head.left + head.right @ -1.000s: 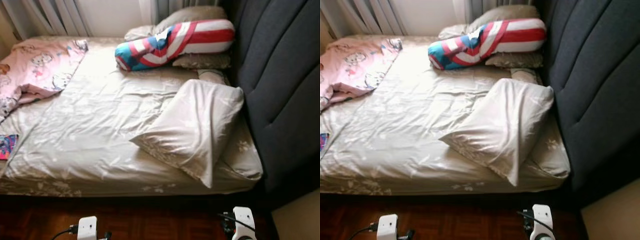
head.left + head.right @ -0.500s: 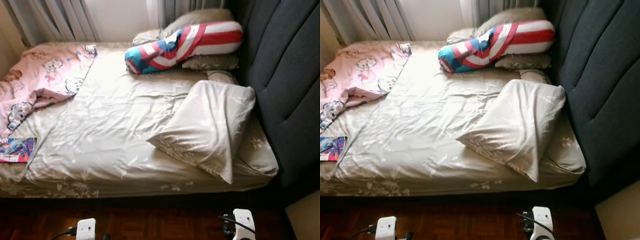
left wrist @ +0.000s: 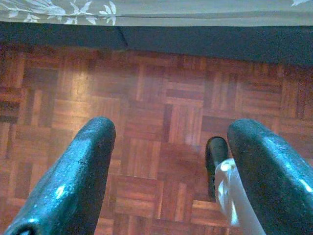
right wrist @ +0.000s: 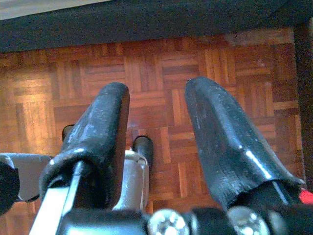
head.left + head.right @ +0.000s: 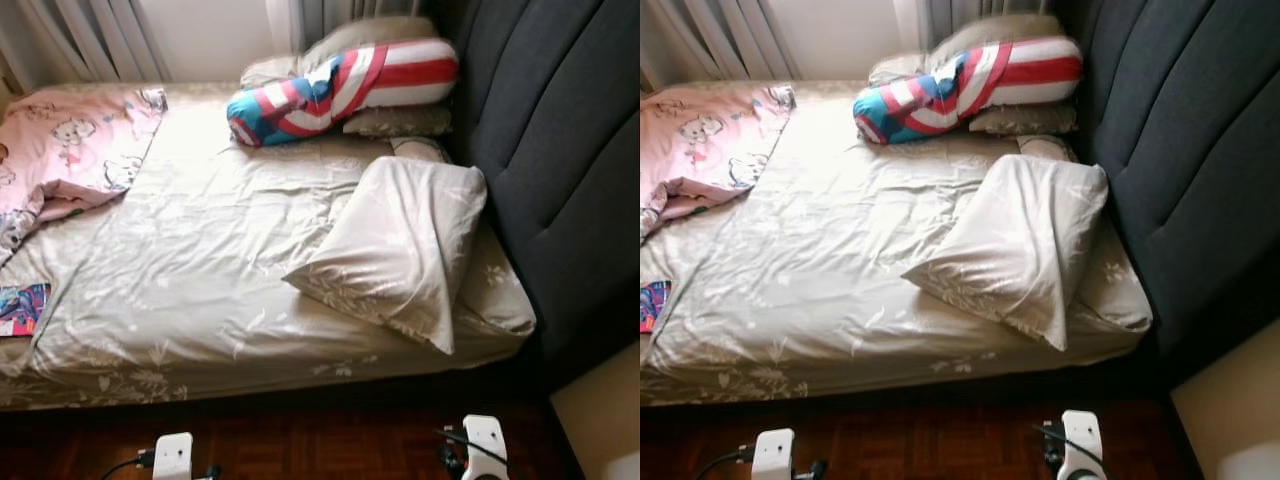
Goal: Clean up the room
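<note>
The left gripper [image 3: 166,166] hangs low over the parquet floor [image 3: 156,93], its two black fingers spread wide apart and holding nothing; the right gripper [image 4: 156,142] hangs the same way over the same wood, fingers parted and empty. Both arms sit idle at the robot's sides, just short of the bed [image 5: 200,300].

On the bed, a beige pillow [image 5: 400,250] lies askew near the headboard [image 5: 560,150], tilted off the mattress corner. Further back, a red, white and blue striped bolster [image 5: 340,85] rests on other beige pillows against the headboard. A pink cartoon-print blanket [image 5: 70,140] is bunched at the far left side, and a colourful book [image 5: 20,305] lies near the left edge of the mattress.

The step in hand looks like approach and survey: nothing is grasped yet. The next move likely calls for stepping closer and raising an arm toward one item, perhaps the askew pillow, which is soft and will need a broad pinch
</note>
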Controlling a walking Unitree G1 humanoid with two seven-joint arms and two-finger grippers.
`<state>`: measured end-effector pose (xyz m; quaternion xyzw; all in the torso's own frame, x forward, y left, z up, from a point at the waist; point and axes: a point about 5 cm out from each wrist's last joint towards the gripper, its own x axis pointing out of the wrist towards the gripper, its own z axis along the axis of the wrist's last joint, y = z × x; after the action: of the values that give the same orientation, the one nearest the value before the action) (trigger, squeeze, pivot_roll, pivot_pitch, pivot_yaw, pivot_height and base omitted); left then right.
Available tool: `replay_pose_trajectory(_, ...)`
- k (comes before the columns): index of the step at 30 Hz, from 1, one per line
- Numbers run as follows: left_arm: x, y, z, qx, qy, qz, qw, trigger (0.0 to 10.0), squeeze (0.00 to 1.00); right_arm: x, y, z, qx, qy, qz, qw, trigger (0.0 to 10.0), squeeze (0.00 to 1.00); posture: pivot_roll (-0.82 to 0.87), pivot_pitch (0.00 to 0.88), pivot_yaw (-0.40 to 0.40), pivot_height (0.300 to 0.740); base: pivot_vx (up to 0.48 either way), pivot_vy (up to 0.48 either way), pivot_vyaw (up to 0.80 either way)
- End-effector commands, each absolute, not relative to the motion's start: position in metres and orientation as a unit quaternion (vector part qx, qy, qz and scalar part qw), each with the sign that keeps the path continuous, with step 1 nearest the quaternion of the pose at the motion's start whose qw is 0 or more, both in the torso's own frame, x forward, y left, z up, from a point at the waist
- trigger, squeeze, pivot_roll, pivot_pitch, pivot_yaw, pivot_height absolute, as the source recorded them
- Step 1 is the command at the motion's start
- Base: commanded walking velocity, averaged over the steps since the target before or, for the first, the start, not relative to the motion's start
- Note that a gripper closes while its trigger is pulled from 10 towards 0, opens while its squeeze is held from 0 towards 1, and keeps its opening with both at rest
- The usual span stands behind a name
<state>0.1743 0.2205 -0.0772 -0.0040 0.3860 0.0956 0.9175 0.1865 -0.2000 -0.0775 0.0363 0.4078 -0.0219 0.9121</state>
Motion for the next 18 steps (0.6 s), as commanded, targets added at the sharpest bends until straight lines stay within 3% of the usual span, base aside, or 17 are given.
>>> replay_pose_trajectory(1, 0.1658, 0.2204, -0.0817, -0.001, 0.404, 0.095, 0.910, 10.0, 0.00, 0.1822, -0.2017, -0.0794, 0.038, 0.413, -0.026, 0.909, 10.0, 0.00, -0.04, 0.077, 0.012, 0.740, 0.000, 0.000, 0.00)
replay_pose_trajectory(18, 0.1658, 0.2211, -0.0811, -0.001, 0.398, 0.095, 0.912, 10.0, 0.00, 0.1825, -0.2010, -0.0793, 0.041, 0.411, -0.026, 0.910, 10.0, 0.00, -0.04, 0.081, 0.012, 0.740, 0.028, 0.000, 0.00)
